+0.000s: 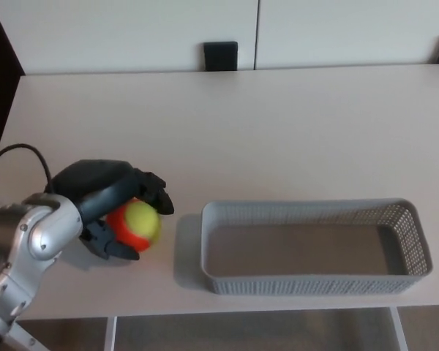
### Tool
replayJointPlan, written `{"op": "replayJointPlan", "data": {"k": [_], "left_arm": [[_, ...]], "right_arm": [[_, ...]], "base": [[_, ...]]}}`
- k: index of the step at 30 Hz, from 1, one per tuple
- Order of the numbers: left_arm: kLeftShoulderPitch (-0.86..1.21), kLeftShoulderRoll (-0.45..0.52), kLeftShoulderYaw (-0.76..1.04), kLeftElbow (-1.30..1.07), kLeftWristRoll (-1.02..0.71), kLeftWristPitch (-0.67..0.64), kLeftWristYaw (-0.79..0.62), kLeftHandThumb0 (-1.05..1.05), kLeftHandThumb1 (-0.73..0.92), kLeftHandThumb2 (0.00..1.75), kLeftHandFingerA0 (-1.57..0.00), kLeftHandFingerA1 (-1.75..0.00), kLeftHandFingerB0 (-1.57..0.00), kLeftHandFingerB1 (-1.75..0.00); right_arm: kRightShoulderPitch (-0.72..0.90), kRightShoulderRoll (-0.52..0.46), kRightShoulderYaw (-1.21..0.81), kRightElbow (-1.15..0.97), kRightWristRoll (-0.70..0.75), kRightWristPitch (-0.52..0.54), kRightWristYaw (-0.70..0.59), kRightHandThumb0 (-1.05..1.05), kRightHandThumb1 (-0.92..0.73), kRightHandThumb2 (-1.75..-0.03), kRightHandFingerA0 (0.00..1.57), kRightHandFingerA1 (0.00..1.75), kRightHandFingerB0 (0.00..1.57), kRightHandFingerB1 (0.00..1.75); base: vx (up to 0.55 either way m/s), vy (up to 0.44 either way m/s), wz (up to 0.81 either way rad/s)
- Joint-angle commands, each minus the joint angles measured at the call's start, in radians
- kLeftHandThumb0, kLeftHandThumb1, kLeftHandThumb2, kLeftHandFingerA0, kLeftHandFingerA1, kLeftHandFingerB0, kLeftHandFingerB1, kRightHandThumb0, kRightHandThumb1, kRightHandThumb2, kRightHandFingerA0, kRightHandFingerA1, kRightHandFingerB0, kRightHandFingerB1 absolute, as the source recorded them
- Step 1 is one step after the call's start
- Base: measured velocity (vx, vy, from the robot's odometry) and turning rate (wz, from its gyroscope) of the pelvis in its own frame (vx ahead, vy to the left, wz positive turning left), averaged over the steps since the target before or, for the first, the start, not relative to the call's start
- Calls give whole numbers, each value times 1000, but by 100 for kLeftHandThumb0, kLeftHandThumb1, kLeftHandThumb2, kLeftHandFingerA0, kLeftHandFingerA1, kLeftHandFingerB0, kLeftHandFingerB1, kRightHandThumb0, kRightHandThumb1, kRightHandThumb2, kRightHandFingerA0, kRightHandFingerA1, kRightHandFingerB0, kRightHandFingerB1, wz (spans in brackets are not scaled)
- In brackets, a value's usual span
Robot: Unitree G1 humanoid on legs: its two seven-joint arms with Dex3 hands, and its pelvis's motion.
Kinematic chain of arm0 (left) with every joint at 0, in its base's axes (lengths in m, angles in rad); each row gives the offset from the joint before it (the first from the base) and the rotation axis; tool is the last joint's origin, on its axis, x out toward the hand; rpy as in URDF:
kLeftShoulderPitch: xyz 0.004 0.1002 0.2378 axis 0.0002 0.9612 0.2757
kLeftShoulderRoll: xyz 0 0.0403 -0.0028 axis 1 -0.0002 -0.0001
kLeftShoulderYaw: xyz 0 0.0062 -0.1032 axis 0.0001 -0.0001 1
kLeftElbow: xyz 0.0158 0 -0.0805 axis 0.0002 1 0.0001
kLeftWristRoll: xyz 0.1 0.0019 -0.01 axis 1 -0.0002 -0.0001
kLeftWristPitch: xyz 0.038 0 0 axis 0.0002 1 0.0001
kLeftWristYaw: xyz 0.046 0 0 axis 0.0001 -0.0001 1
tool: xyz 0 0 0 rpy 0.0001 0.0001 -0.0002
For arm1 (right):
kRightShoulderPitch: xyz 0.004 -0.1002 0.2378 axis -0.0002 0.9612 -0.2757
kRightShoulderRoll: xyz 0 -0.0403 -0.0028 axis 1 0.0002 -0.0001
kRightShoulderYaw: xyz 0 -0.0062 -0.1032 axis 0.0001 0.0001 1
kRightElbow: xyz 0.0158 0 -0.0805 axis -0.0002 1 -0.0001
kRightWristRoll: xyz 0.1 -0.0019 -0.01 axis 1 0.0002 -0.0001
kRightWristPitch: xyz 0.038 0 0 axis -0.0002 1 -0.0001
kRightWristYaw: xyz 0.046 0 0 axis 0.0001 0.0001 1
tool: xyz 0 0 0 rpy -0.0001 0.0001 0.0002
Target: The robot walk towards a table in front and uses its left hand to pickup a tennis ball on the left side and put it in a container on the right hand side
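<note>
- Fingers [154, 194] of the robot's left hand [102, 194] are wrapped around a tennis ball [137, 223]. Two black digits arch over its top and the thumb [121, 251] hooks in from below, so the ball is caged from both sides rather than pinched at one spot.
- The ball is yellow-green and orange. It sits inside that grip at the near left part of a pale table [241, 131]. Whether it rests on the surface or is just clear of it cannot be told from above.
- A long grey mesh container [314, 284] lies near the ball on its right, with a strip of bare table between them. It is empty and its open top faces up, ready to take a ball from above.
- A silver forearm [29, 234] comes in from the lower left, with a black cable [18, 152] looping behind it. This approach leaves the hand's open side facing the container.
- The right hand is not in view.
- Judged from this, the grasp looks made, and the lift and carry to the right are yet to come. The container's near end wall stands in the way, so the ball would need to rise above the rim before moving sideways.
- A round ball could roll free if the grip slackens.
</note>
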Motion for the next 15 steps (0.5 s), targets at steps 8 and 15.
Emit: {"op": "replayJointPlan", "data": {"k": [8,15], "left_arm": [[-6,-150,218,-191,-284,123,-80,0,59,93,-146,-64,-133,-61],[-59,-177,255,-438,-337,214,-124,-16,35,64,-147,-63,-135,-60]], "right_arm": [[-14,-9,-10,-1,13,18,-2,-72,-85,-68,7,55,3,24],[-12,-10,-3,-12,-1,33,-21,-72,-84,-67,6,52,2,22]], "base": [[0,0,0],[0,0,0]]}}
